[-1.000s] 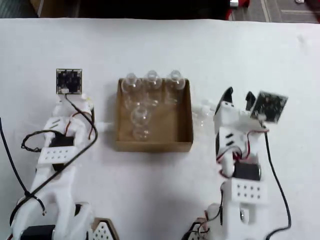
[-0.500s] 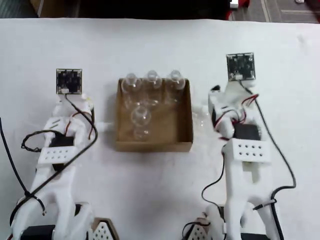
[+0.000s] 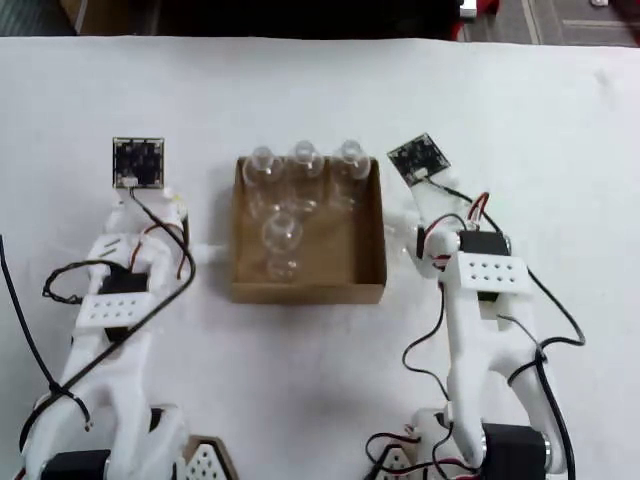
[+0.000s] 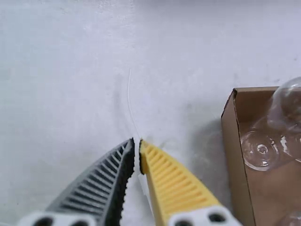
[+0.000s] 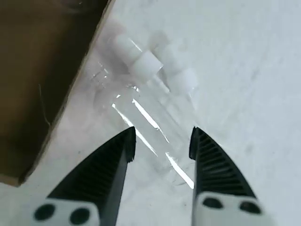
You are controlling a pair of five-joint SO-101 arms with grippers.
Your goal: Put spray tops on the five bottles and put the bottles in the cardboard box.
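Several clear plastic bottles [image 3: 305,160] are sitting inside the brown cardboard box [image 3: 305,292] at the middle of the white table [image 3: 300,90], 3 of them lining its 12 o'clock wall. 1 more clear bottle [image 5: 155,122] is lying on the table just beside the box at 3 o'clock, with white spray-top parts [image 5: 143,61] at one end. The right gripper [image 5: 161,136] is hanging over it, released, with 1 black finger on either side. The left gripper [image 4: 136,150] is sitting at the box's 9 o'clock side, its grey and yellow fingers clenched tip to tip.
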